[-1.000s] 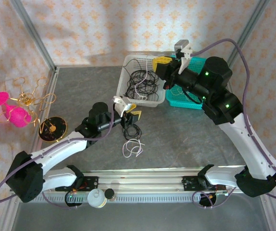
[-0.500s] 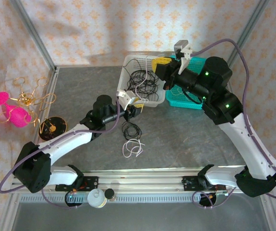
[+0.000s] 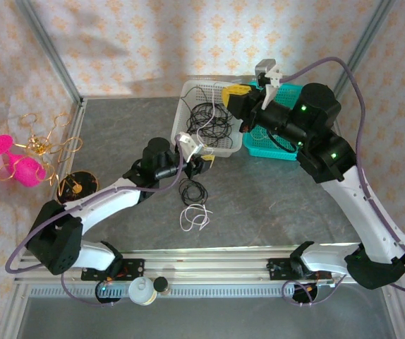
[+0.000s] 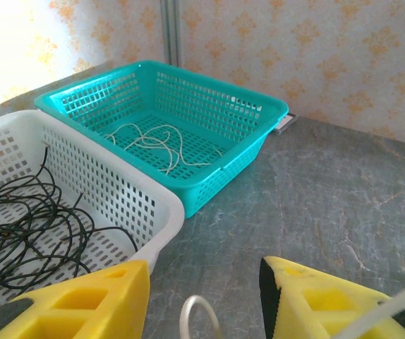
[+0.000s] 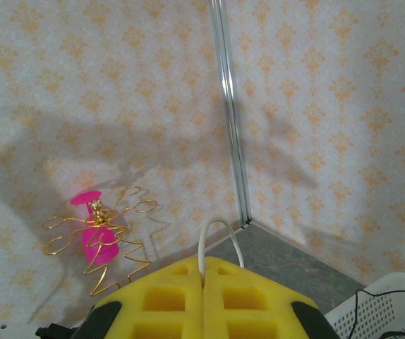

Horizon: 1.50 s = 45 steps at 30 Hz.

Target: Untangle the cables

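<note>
**Progress.** The sorting is judged to be partly done. The teal basket [image 4: 259,113], sitting at 1 o'clock from the middle of the surface [image 3: 273,198], is holding a lone white cable [image 4: 153,141] and nothing black. The white basket [image 3: 188,92], at 12 o'clock, is holding a pile of black cables [image 3: 209,113]. That pile is judged to be the main work outstanding.

On the open surface a small black coil [image 3: 192,189] and a loose white cable [image 3: 195,217] are lying just beside each other, the white one at 6 o'clock of the coil. Whether they are touching cannot be told. Neither is lying in a basket yet.

**Hands.** The right hand [image 5: 204,272] is pressing its pads together on a thin white cord [image 5: 216,236], which is arching out between them. The left hand [image 4: 202,275] is hovering at that basket's 6 o'clock rim with its fingers standing apart, clamping nothing. A white loop [image 4: 199,318] is showing low in the gap.

**Condition.** The cables are looking thin and limp. The black ones are lying in round, overlapping loops and the white ones in slack, irregular curves.
</note>
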Available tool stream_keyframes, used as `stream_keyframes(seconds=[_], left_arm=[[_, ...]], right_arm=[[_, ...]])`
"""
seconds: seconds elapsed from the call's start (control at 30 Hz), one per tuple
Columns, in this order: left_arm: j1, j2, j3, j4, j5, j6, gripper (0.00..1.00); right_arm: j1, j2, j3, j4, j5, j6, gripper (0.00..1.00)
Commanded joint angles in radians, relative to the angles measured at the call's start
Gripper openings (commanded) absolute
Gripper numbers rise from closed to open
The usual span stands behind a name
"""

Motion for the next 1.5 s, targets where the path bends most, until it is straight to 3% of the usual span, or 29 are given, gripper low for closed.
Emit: stream_keyframes(seconds=[0.0,0.13,0.43,0.57,1.1,1.37,1.47], left_arm=[[0.007,0.017,0.033,0.041,-0.023,0.017,0.45],[0.007,0.052,0.038,0.056,-0.044,0.023,0.43],[0.007,0.042,0.01,0.117,-0.064,0.007,0.01],[0.008,0.032,-0.012,0.122,-0.059,0.012,0.0],[0.011,0.006,-0.177,0.223,-0.109,-0.057,0.0],[0.011,-0.062,-0.233,0.181,-0.04,-0.056,0.0],[0.011,-0.089,-0.242,0.132,-0.03,-0.045,0.0]], right_arm=[[-0.003,-0.012,0.042,0.026,-0.019,0.02,0.0],[-0.003,-0.012,0.049,0.023,-0.019,0.021,0.0],[-0.003,-0.01,0.052,0.018,-0.009,0.015,0.0],[-0.006,-0.002,0.069,0.006,0.041,0.01,0.0],[-0.047,0.146,0.407,-0.221,0.291,0.045,0.0],[-0.048,0.144,0.388,-0.225,0.388,-0.084,0.0],[-0.048,0.132,0.36,-0.216,0.49,-0.192,0.0]])
